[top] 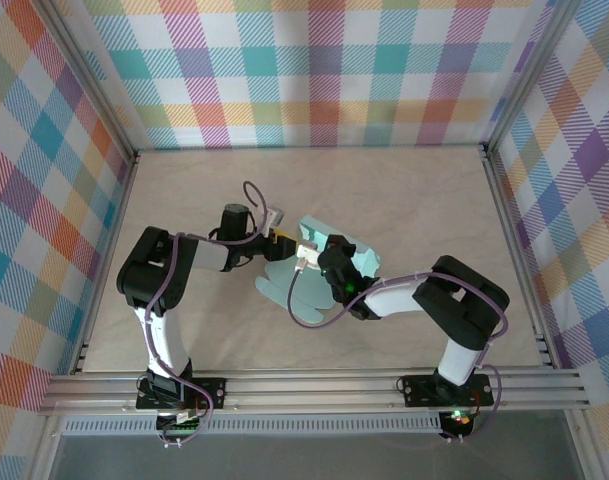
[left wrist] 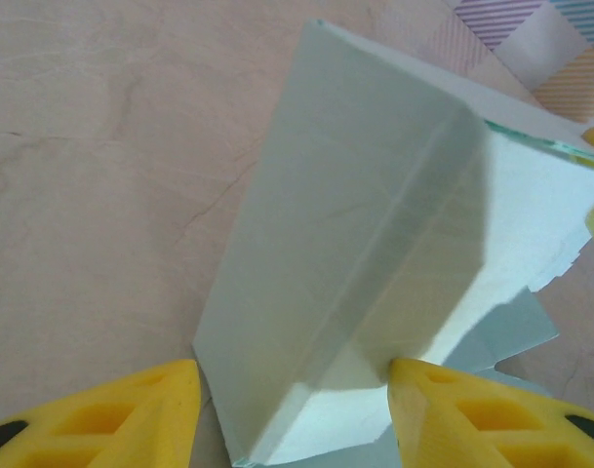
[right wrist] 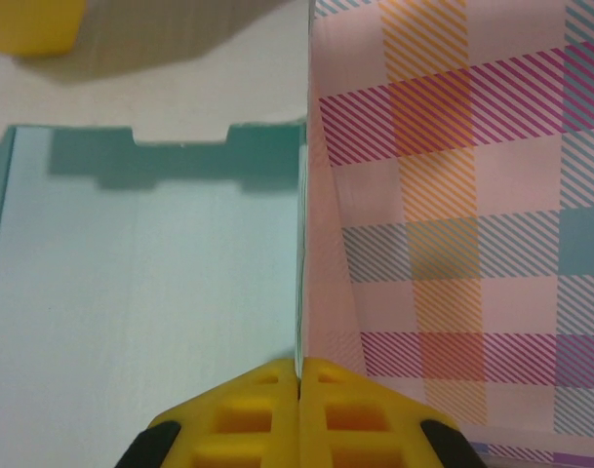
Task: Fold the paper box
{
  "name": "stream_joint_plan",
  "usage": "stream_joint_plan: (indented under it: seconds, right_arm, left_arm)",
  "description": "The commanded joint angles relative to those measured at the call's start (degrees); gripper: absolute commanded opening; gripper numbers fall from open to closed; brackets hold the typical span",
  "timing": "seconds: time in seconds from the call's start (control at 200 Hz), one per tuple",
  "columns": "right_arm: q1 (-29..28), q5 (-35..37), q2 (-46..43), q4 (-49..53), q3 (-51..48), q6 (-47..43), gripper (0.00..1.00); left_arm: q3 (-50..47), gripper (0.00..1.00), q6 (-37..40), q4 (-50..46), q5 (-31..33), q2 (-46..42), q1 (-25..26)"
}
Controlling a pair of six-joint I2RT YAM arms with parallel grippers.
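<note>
- Box [top: 359, 258] sits mid-frame, partly folded.
- Right gripper [right wrist: 298, 367] pinches a wall upright; hold it firm.
- Left gripper [left wrist: 292, 367] straddles the raised flap, half-wide, grip unclear; press along the crease.

Both arms [top: 159, 300] have black joints, white links, looping purple cables [top: 309, 318] and yellow lattice-cut jaws.
</note>
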State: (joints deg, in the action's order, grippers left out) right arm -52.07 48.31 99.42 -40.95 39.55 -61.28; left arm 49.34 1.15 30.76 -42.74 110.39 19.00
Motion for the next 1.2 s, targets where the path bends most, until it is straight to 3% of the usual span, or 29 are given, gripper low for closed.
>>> stream_joint_plan:
  seconds: [0.0, 0.17, 0.555, 0.92, 1.195]
  right_arm:
    - [-0.22, -3.58, -1.16, 6.66, 0.18, 2.00, 0.00]
    - [-0.49, -1.82, 1.16, -2.92, -1.35, -4.27, 0.00]
    - [-2.05, -0.60, 2.21, -4.26, -0.94, -6.00, 0.00]
    - [-3.99, 1.68, 2.94, -3.11, -0.22, -4.21, 0.00]
    - [-4.81, 3.07, 3.41, -1.85, 0.47, -2.35, 0.00]
  left_arm:
    - [-1.38, 0.54, 2.38, 3.07, 2.80, -1.59, 1.59]
    - [-2.66, 0.53, -0.05, 6.57, 4.88, -1.32, 2.05]
    - [-5.12, 0.41, -4.29, 14.15, 9.38, -0.03, 2.77]
    - [-5.68, 0.39, -4.39, 14.96, 12.90, 0.44, 5.03]
    - [-7.80, 0.37, -5.83, 18.25, 21.76, 0.39, 8.21]
